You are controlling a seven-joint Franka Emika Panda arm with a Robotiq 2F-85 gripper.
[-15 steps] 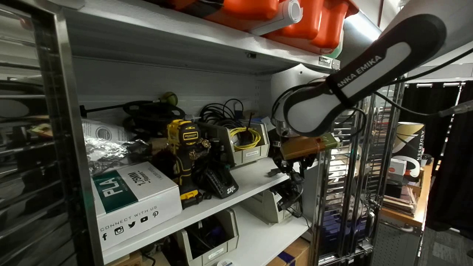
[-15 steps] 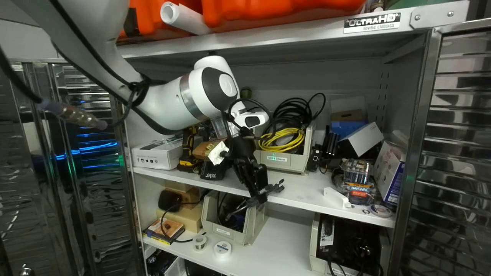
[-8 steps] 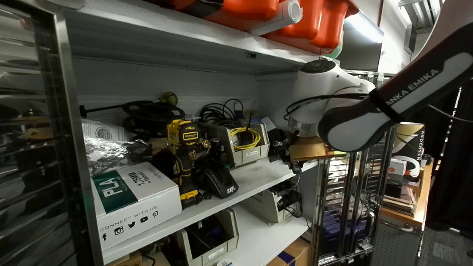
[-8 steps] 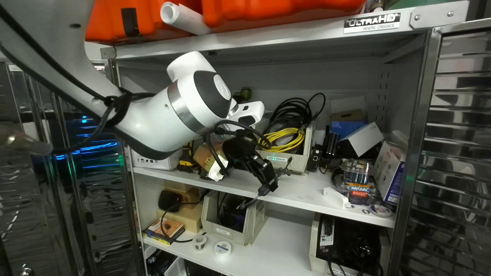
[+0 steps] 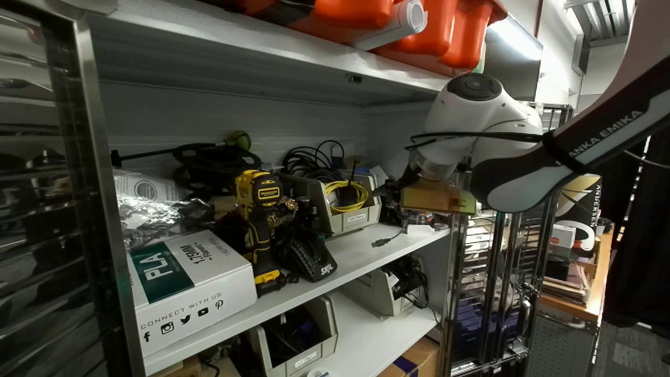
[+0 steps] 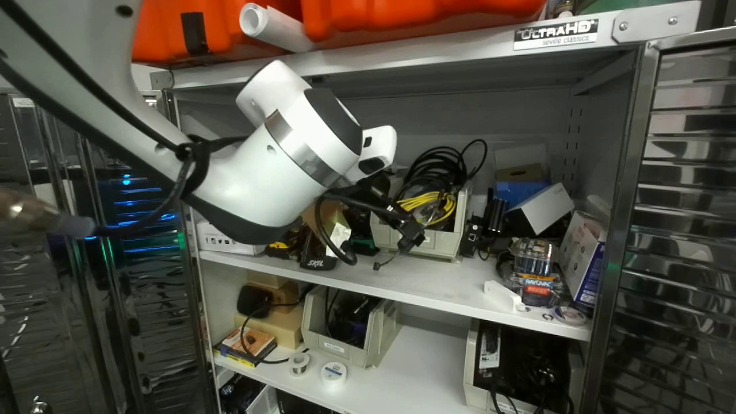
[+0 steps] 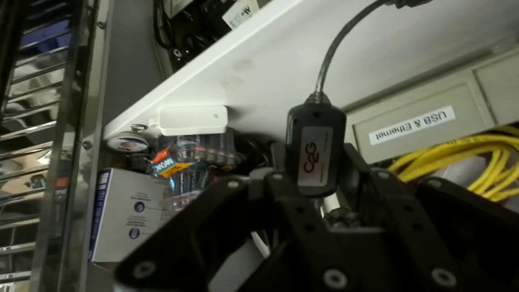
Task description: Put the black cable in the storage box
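Observation:
The black cable [image 7: 316,154] has a flat housing marked C2G, held between the fingers of my gripper [image 7: 317,162] in the wrist view. Its thin lead runs out past the fingertips. The gripper [image 6: 410,234] is above the middle shelf, in front of the grey storage box [image 6: 445,245] labelled "USB & Ethernet". The cable's USB plug hangs free [image 6: 378,266] over the shelf; it also shows in an exterior view [image 5: 384,241]. The box shows in the wrist view [image 7: 466,117] with its label upside down. It holds yellow [image 6: 428,208] and black coiled cables. In an exterior view a brown block [image 5: 432,198] hides most of the gripper.
A yellow-black drill [image 5: 259,209] and a white PLA box [image 5: 209,283] stand beside the storage box. Battery packs [image 6: 536,282] and a white item [image 6: 503,296] lie on its opposite side. Grey bins [image 6: 345,348] stand on the lower shelf. The upper shelf [image 6: 437,62] overhangs.
My gripper has risen from the shelf's front edge and turned, staying shut on the cable. It is now in front of the storage box, with the plug hanging over the shelf.

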